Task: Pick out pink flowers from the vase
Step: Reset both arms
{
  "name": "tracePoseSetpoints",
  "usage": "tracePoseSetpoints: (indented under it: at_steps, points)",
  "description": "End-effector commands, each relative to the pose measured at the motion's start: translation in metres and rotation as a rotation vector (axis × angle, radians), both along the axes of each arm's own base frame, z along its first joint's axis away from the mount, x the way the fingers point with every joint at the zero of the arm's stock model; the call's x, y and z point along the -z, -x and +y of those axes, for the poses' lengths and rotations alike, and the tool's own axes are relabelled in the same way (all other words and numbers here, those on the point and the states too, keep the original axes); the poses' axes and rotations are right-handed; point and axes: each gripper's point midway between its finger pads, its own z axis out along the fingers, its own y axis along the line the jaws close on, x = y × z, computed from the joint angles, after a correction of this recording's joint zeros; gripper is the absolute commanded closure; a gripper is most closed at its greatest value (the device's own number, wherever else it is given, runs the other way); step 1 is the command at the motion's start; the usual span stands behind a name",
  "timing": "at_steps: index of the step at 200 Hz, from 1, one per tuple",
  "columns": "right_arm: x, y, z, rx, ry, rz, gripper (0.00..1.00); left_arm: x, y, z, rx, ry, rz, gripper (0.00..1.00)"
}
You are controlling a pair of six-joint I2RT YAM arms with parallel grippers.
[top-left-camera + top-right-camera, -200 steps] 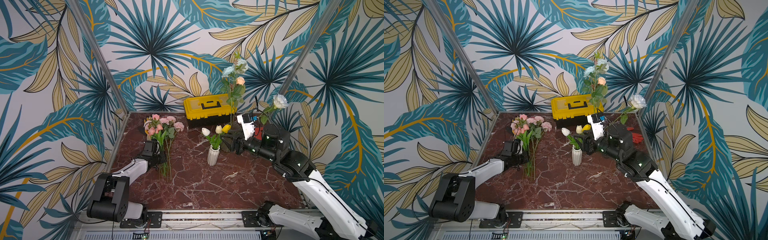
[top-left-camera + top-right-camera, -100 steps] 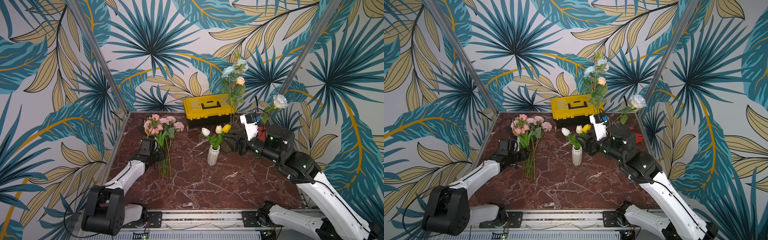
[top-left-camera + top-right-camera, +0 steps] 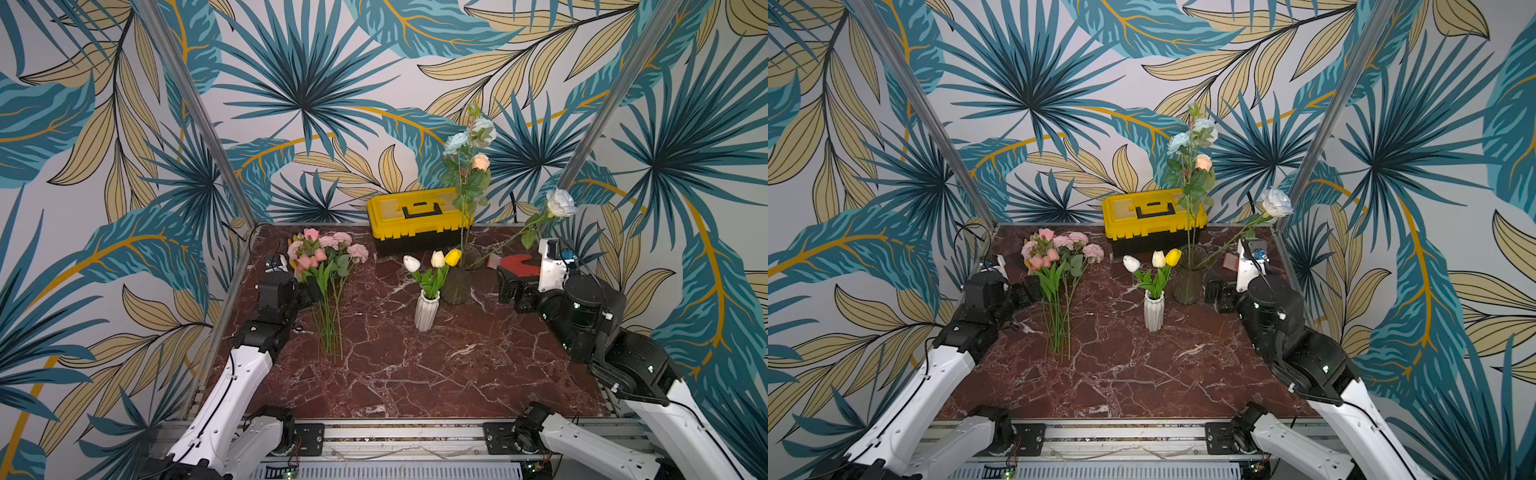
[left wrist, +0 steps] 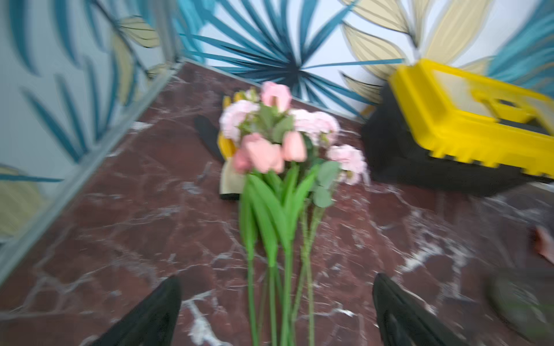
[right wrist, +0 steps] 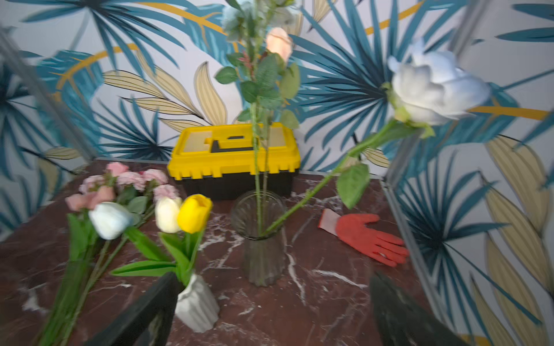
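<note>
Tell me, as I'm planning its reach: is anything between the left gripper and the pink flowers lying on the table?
Nothing visible does. The left gripper, jaws open, sits right at the green stems of the pink flowers, with only bare marble table around them.

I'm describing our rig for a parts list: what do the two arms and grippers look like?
The left arm and right arm have white links and bulky black joints with small lights; thin black cables run along them. The left gripper and right gripper have black tapering fingers. A white camera block sits at the right wrist.
</note>
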Motion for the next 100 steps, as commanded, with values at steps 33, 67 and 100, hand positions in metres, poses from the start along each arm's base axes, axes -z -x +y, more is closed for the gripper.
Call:
tracePoseSetpoints:
  at_steps: [33,67,100]
  points:
    - [0.014,-0.021,-0.039,0.295,0.203,-0.069,0.01,0.041,-0.021,0.056,-0.097,-0.221,-0.132,0.00]
    - [0.043,-0.039,-0.037,0.242,0.160,-0.086,0.01,0.092,-0.026,0.062,-0.034,-0.204,-0.046,0.01]
    - [0.101,-0.065,-0.054,0.278,0.117,-0.030,0.01,0.094,-0.039,0.058,-0.026,-0.130,-0.049,0.00]
